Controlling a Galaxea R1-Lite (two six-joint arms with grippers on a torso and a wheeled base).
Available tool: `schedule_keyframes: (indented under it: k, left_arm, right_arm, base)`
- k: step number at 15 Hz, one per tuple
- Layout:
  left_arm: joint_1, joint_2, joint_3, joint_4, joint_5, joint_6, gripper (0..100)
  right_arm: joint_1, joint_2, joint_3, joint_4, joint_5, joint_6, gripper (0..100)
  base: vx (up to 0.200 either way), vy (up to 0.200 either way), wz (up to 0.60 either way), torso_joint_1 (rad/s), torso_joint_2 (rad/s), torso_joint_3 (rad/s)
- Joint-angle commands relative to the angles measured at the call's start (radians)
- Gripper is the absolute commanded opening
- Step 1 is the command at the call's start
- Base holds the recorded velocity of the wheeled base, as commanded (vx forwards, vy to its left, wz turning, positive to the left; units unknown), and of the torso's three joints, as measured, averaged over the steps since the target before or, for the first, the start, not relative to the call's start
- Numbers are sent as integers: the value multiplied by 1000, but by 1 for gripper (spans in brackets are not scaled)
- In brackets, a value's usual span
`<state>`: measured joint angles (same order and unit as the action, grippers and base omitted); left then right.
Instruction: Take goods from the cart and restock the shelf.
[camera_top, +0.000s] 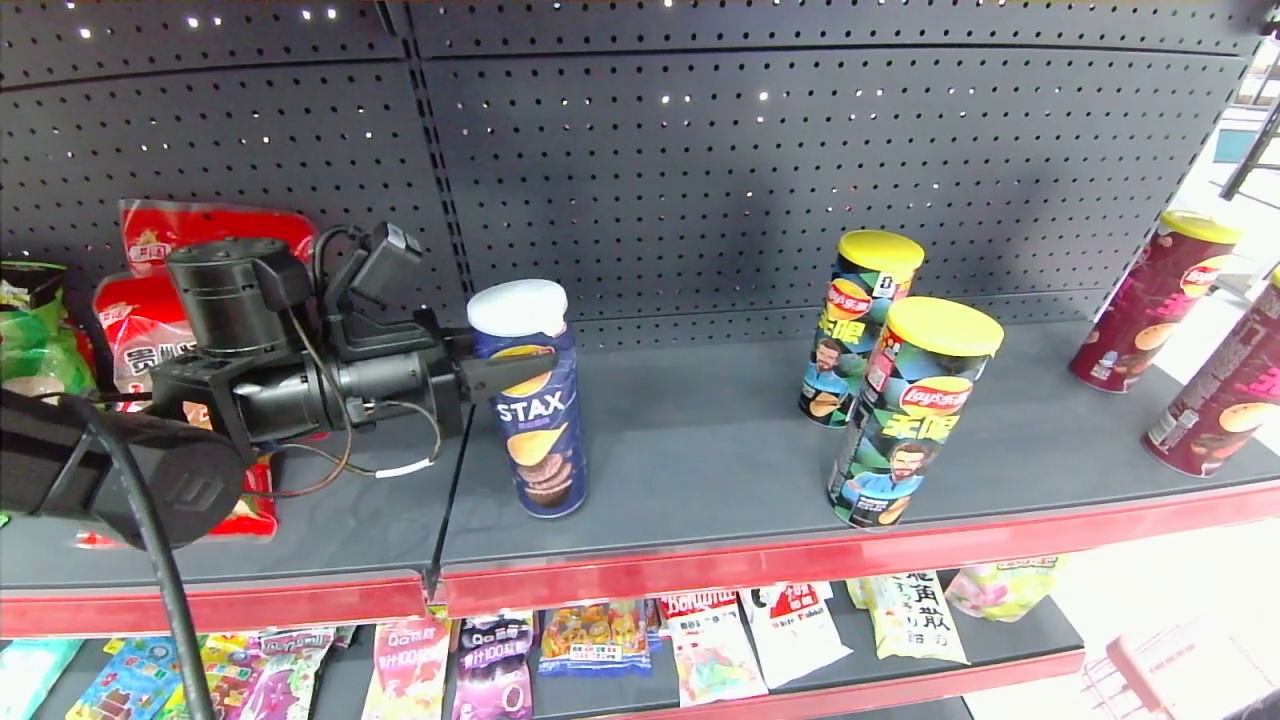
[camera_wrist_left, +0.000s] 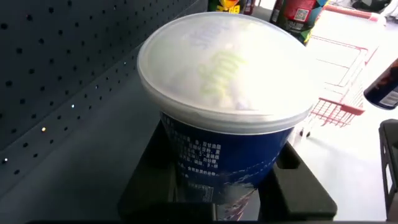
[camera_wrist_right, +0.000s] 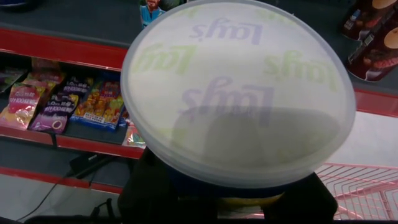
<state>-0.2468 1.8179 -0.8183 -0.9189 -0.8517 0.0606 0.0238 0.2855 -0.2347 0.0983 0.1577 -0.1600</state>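
A blue chip can (camera_top: 535, 405) with a white lid stands upright on the dark shelf board (camera_top: 700, 440), left of the middle. My left gripper (camera_top: 515, 372) comes in from the left and is shut on the can's upper part. In the left wrist view the fingers (camera_wrist_left: 149, 180) flank the blue can (camera_wrist_left: 227, 118) just below its lid. In the right wrist view my right gripper (camera_wrist_right: 230, 202) is shut on a second chip can, whose translucent lid (camera_wrist_right: 239, 93) hides most of its body. That can hangs in front of the shelf's red front edge (camera_wrist_right: 68, 50).
Two green cans with yellow lids (camera_top: 905, 410) (camera_top: 860, 325) stand right of the middle, and two maroon cans (camera_top: 1150, 300) (camera_top: 1220, 390) at the far right. Red snack bags (camera_top: 140, 320) lie behind my left arm. Snack packs (camera_top: 600, 640) fill the lower shelf. A pink wire cart (camera_wrist_left: 342, 81) stands in front of the shelf, at the right.
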Motion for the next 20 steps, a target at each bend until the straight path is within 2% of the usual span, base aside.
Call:
schedule_keyframes:
  k: [1,7,17,20]
  left_arm:
    - [-6,-8,33,-9,8,4,0]
    - [-6,-12,126,-113,8,2,0]
    - [-8,-49,169,-117,6,-1,0]
    - [-17,-66,177,-117,6,-22,0]
  right_arm:
    - [1,0,0,0,0,0,0]
    - [1,0,2,0,0,0,0]
    - [1,1,3,0,0,0,0]
    - [1,0,5,0,0,0,0]
  base:
    - [0,0,0,0,0,0]
    - [0,0,0,0,0,0]
    - [0,0,0,0,0,0]
    - [0,0,0,0,0,0]
